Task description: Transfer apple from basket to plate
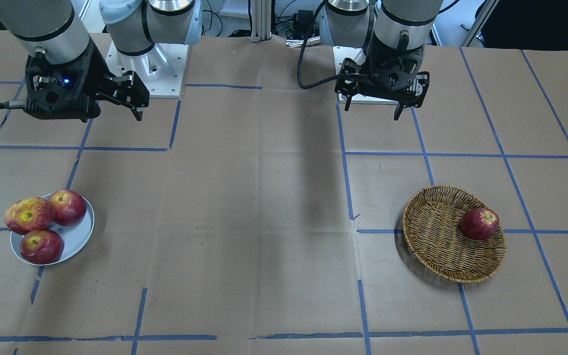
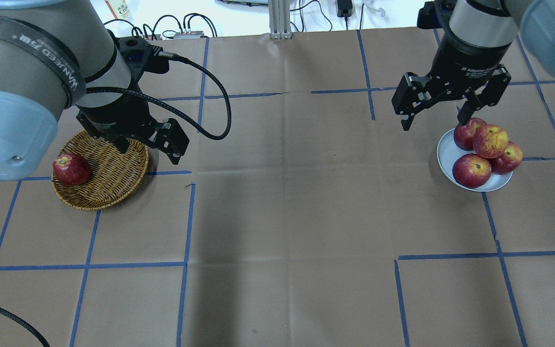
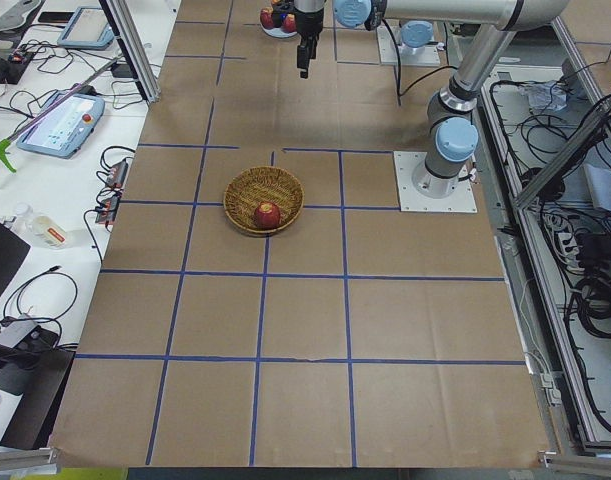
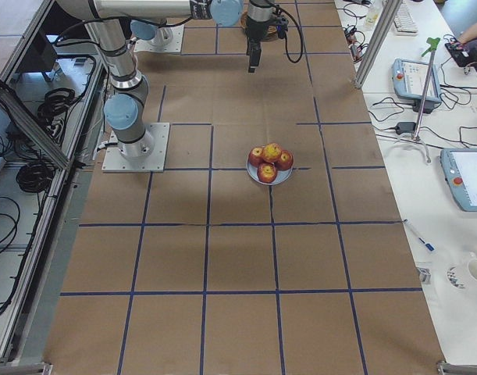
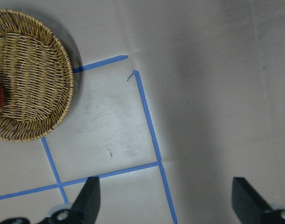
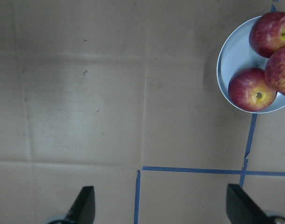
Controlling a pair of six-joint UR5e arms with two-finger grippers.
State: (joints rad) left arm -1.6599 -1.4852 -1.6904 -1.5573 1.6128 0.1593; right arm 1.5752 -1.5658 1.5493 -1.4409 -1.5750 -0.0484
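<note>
The yellow-streaked lighter red apple (image 2: 490, 141) lies on the pale plate (image 2: 446, 149), resting on top of the darker apples there; it also shows in the front view (image 1: 29, 215). The wicker basket (image 2: 113, 173) holds one dark red apple (image 2: 71, 169). My left gripper (image 2: 150, 144) is open and empty, raised to the right of the basket and nearer me. My right gripper (image 2: 439, 118) is open and empty, raised just left of and nearer me than the plate. The left wrist view shows the basket (image 5: 35, 74) at upper left; the right wrist view shows the plate (image 6: 228, 60) at upper right.
The table is brown cardboard with a grid of blue tape lines (image 1: 348, 177). The two arm bases (image 1: 146, 64) stand at the robot's edge. Desks with cables and control pendants (image 3: 60, 120) lie beyond the table.
</note>
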